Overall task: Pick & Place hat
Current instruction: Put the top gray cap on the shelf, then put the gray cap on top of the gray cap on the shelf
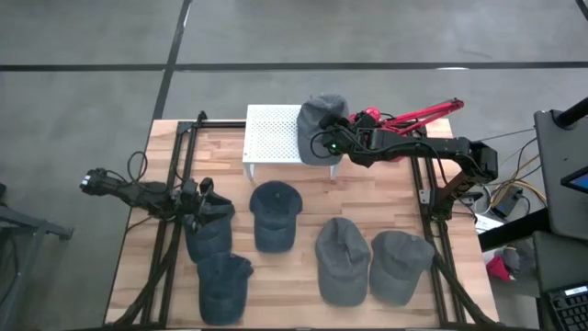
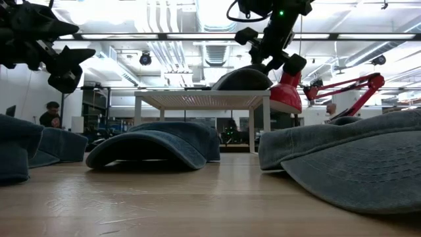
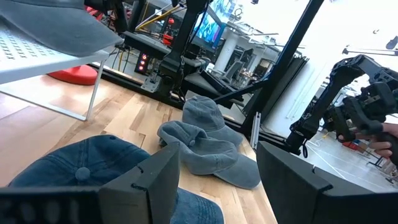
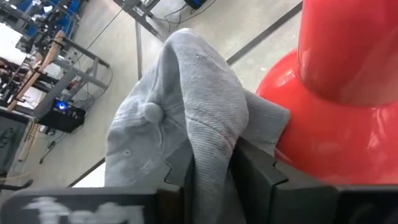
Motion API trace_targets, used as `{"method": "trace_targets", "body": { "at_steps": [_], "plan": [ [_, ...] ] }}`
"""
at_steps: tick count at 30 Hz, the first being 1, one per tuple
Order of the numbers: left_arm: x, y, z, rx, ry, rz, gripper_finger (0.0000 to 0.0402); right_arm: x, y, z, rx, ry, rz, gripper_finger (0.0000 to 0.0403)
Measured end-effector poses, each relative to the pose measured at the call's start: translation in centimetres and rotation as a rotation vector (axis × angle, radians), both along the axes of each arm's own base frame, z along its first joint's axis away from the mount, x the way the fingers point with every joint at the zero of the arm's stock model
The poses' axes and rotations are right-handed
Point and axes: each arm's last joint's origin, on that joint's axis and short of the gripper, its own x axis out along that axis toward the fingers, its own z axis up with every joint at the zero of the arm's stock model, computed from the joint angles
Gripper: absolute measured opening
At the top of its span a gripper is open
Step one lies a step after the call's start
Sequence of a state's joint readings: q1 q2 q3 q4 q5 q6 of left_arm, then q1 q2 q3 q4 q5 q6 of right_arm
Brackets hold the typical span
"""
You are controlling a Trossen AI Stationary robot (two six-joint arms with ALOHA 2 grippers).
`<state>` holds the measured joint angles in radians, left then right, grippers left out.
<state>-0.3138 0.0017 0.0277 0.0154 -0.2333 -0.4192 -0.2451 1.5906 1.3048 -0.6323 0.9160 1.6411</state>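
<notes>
A grey cap (image 1: 321, 114) lies at the right end of a white perforated stand (image 1: 272, 134), next to a red lamp base (image 4: 348, 93). My right gripper (image 1: 323, 140) reaches in from the table's right and is shut on this cap (image 4: 186, 93). In the low view the cap's dome (image 2: 241, 79) sits on the stand top (image 2: 197, 99). My left gripper (image 1: 197, 197) hovers open at the table's left, above a blue cap (image 3: 74, 168). Its fingers (image 3: 155, 180) touch nothing. My right gripper pinches a raised fold of the grey cap's crown (image 4: 208, 134) between its two fingers (image 4: 255, 168), beside the top button. The fingers come slanting down from the table's right. The cap's underside rests on the stand's right end.
Several blue and grey caps lie on the wooden table: two at the left (image 1: 209, 232) (image 1: 223, 283), one in the middle (image 1: 276, 213), two toward the near right (image 1: 343, 257) (image 1: 400, 265). A crumpled cap (image 3: 208, 143) lies ahead of my left gripper. Black frame rails run along both table sides.
</notes>
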Motion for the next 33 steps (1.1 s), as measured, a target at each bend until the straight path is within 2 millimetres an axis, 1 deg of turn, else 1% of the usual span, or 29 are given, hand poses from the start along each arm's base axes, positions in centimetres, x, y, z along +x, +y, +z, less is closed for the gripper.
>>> {"method": "trace_targets", "body": {
  "at_steps": [12, 19, 22, 27, 30, 33],
  "plan": [
    [0.0, 0.0, 0.0, 0.0, 0.0, 0.0, 0.0216, -0.5, 0.2, 0.6, 0.003, -0.005, 0.01, 0.0156],
    [0.0, 0.0, 0.0, 0.0, 0.0, 0.0, 0.0216, -1.3, 0.6, 2.0, -0.006, 0.102, 0.143, 0.0175],
    [0.0, 0.0, 0.0, 0.0, 0.0, 0.0, 0.0216, -1.9, 0.9, 3.0, -0.002, 0.16, 0.253, 0.0175],
    [0.0, 0.0, 0.0, 0.0, 0.0, 0.0, 0.0216, -3.1, 1.8, 4.5, 0.026, 0.24, 0.521, 0.0167],
    [0.0, 0.0, 0.0, 0.0, 0.0, 0.0, 0.0216, -4.0, 2.5, 4.9, 0.09, 0.266, 0.683, 0.0161],
    [0.0, 0.0, 0.0, 0.001, 0.0, 0.0, 0.0216, -5.2, 3.2, 5.1, 0.192, 0.285, 0.839, 0.0155]
  ]
}}
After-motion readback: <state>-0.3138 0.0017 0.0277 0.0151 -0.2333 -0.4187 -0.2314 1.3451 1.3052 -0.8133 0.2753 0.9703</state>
